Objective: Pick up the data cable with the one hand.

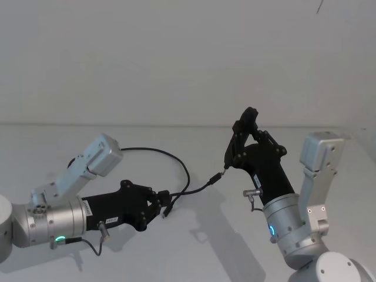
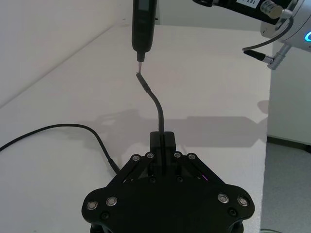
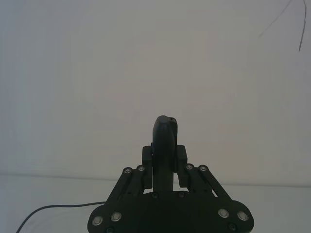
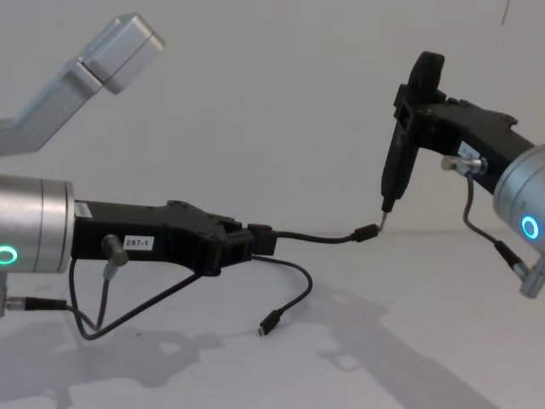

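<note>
The data cable [image 4: 319,236] is already off the table [image 1: 194,247]: we hold it in the left gripper [image 4: 255,240], jaws closed on it near one plug, the short stub reaching to the thin pointed tool [image 4: 398,166] clamped in the right gripper [image 1: 242,143]. The rest loops down, its far plug [image 4: 268,325] hanging just above or on the table; we cannot tell which. We judge the pick nearly complete; next we need only pull the plug clear of that tip.

Both arms have silver cylindrical wrists with ring lights, green on the left and blue on the right, and thin black wires. The left hand [image 4: 255,241], black with silver screws, wears a white "297-1" label.
</note>
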